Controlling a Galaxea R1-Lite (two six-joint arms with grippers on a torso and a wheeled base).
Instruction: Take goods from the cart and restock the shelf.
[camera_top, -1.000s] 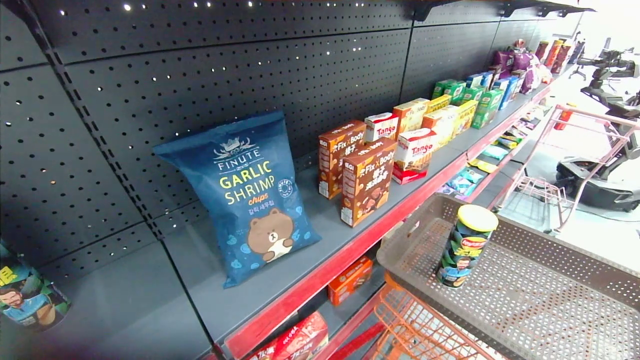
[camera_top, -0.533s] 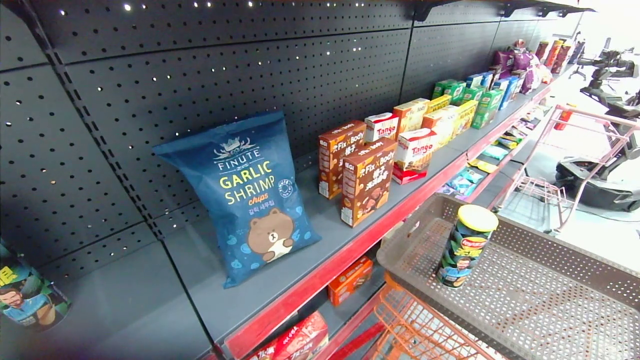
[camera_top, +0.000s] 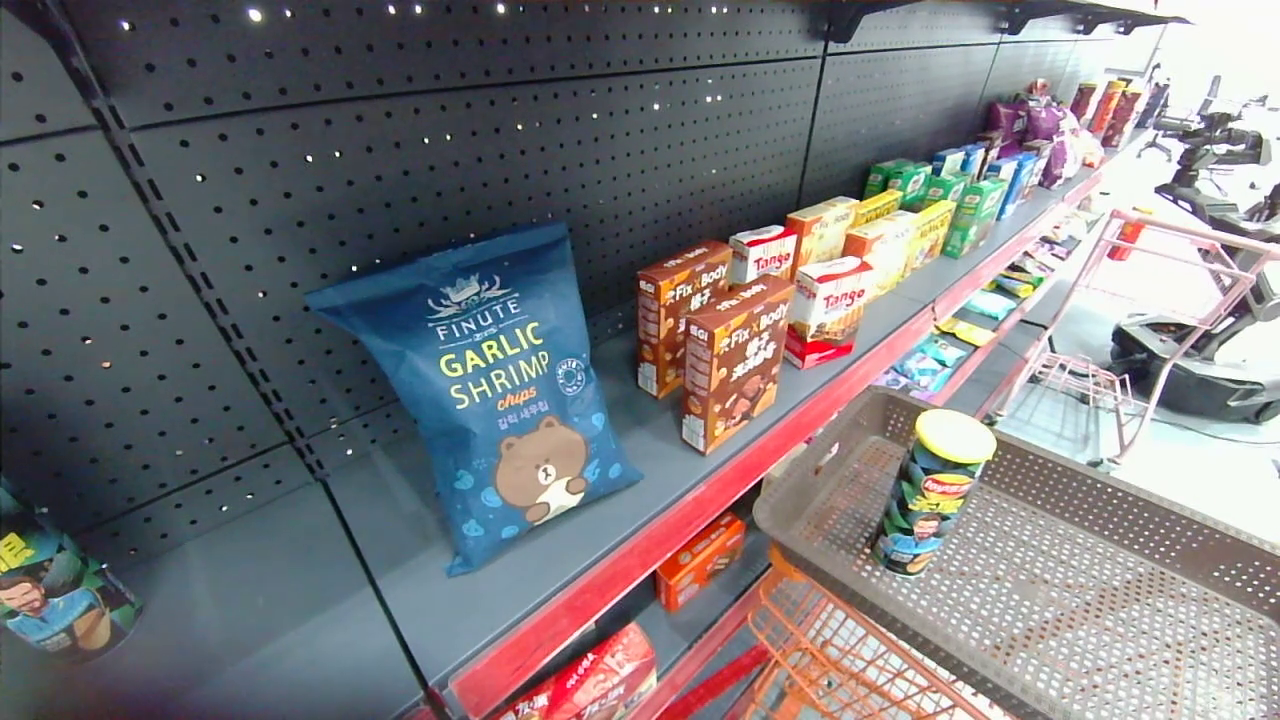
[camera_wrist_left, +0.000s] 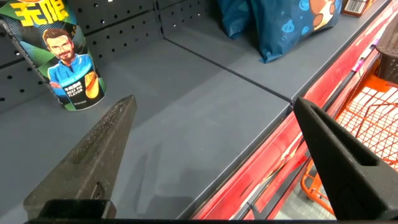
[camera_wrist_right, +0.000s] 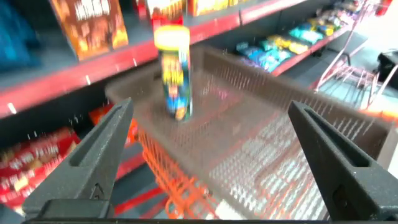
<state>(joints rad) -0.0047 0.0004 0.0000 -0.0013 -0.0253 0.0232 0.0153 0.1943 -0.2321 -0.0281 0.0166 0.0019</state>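
Your right fingers (camera_wrist_right: 102, 152) gape wide and empty, aimed at the can (camera_wrist_right: 173, 71), which stands upright in the cart (camera_top: 810, 470) just ahead (long axis vertical). Left fingers (camera_wrist_left: 93, 155), also spread and empty, hang over the shelf (camera_wrist_left: 205, 106), farther off, so use the right.

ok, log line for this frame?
left tool: open, over shelf near shelved can | right tool: open, facing cart can upright in basket

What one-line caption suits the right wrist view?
Open right gripper facing a yellow-lidded cylindrical snack can standing in the brown perforated cart basket.
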